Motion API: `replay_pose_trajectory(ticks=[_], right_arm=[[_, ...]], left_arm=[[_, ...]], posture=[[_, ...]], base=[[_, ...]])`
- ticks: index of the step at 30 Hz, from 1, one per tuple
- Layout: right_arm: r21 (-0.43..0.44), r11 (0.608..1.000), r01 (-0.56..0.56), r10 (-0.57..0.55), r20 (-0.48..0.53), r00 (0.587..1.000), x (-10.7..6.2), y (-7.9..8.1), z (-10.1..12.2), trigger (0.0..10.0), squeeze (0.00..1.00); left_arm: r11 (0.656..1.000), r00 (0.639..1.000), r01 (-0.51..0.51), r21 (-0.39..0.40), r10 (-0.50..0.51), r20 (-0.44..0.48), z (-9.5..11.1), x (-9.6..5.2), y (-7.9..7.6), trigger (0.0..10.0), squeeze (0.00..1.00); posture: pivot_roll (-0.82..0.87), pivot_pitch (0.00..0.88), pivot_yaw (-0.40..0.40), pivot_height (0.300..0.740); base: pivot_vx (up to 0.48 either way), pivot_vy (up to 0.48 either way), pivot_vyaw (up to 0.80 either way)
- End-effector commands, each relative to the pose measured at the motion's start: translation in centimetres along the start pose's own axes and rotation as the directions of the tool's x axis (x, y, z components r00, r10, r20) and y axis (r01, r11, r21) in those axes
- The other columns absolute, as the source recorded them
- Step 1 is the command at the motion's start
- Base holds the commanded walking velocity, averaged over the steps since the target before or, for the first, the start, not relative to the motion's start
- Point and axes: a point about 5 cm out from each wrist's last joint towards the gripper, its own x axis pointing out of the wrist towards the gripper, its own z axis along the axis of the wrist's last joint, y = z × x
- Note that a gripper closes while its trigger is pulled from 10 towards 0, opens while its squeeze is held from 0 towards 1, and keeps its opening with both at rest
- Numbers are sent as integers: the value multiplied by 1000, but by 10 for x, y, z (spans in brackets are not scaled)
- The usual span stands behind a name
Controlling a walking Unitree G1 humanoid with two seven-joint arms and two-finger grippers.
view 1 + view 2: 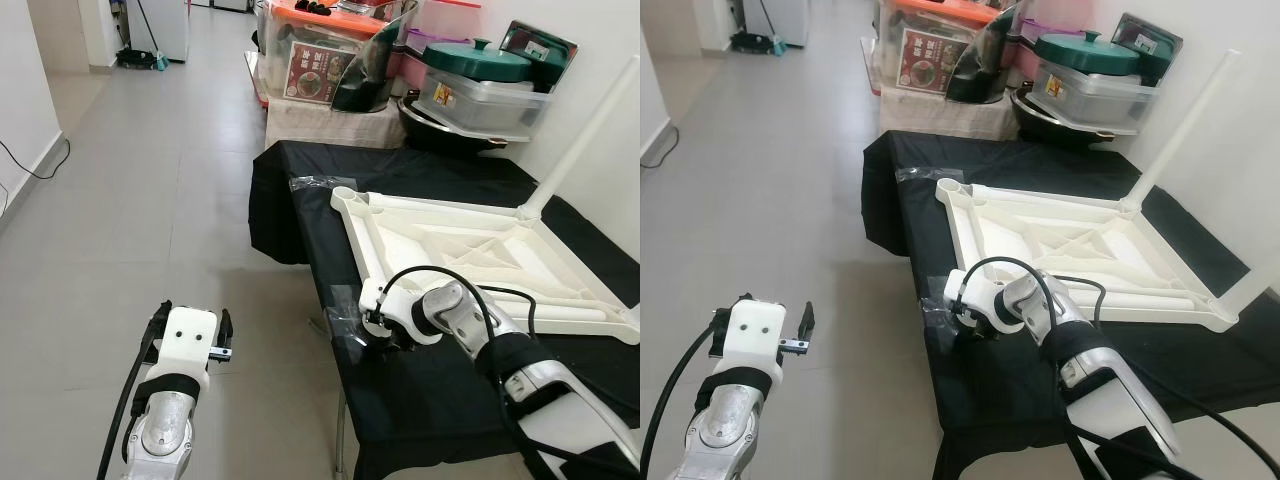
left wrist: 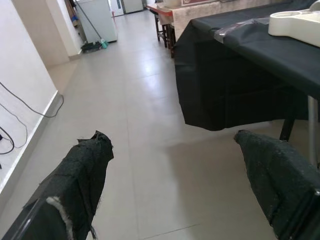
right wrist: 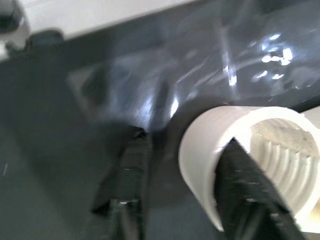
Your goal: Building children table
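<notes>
Nearest, on the left, the left gripper (image 1: 190, 322) hangs idle over the tiled floor (image 1: 150, 200), its jaws spread wide with nothing between them.

Further in, the right gripper (image 3: 182, 170) reaches down to the near left corner of the upturned white tabletop (image 1: 470, 250), which lies underside-up on the black-draped worktop (image 1: 440, 400). In the right wrist view its jaws are partly open and straddle one wall of the threaded leg socket (image 3: 255, 150): one finger (image 3: 127, 170) outside on the black cloth, the other (image 3: 245, 185) lying over the socket's rim. Whether they actually press on the wall is hard to tell through the blur. Clear tape is stuck to the cloth just beside the socket.

At the far right corner one white leg (image 1: 590, 125) already stands screwed in, slanting up by the wall. Beyond the worktop sit storage boxes and a green-lidded pot (image 1: 480, 60).

The step in hand looks like gripping this corner to pull and turn the tabletop. Done well, the grip should stay on the socket wall without blocking the threaded bore.
</notes>
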Motion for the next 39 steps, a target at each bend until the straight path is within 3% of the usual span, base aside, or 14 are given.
replay_pose_trajectory(ticks=[1,11,16,20,25,31,34,38,39], right_arm=[[-52,996,-65,61,-85,994,1,10,-24,0,0],[-167,984,-62,48,-88,995,-26,3,-45,0,0],[-265,946,-186,136,-196,971,-48,13,-76,0,0],[-269,944,-191,117,-268,956,-67,11,-96,0,0],[-290,939,-184,90,-308,947,-76,8,-103,0,0],[-360,904,-231,44,-458,888,-95,8,-123,0,0],[-375,891,-255,-21,-596,803,-109,10,-147,0,0],[-370,892,-259,-41,-638,769,-113,12,-156,0,0],[-367,893,-262,-50,-657,752,-114,13,-160,1725,0]], left_arm=[[1000,1000,11,3,-11,-17,-3,-2,-4,10000,0],[1000,1000,13,3,-13,-21,-4,-2,-5,10000,0],[1000,1000,18,3,-18,-26,-6,-4,-6,10000,0],[1000,999,20,3,-20,-28,-6,-4,-6,10000,0],[1000,999,23,4,-23,-29,-7,-4,-7,10000,0],[1000,999,24,5,-24,-30,-7,-4,-7,10000,0],[1000,999,24,7,-24,-32,-8,-4,-7,10000,0],[1000,999,24,8,-23,-33,-8,-4,-7,10000,0],[1000,999,24,8,-23,-34,-8,-4,-7,10000,0]], posture=[[100,0,-189,740],[83,0,-184,740],[71,0,-180,740],[65,0,-177,740],[63,0,-175,740],[63,0,-178,740],[61,0,-179,740],[65,0,-181,740],[65,0,-179,740]], base=[[0,0,0],[0,0,0],[0,0,0],[0,0,0],[0,0,0],[0,0,0],[0,0,0],[0,0,0],[0,0,0]])
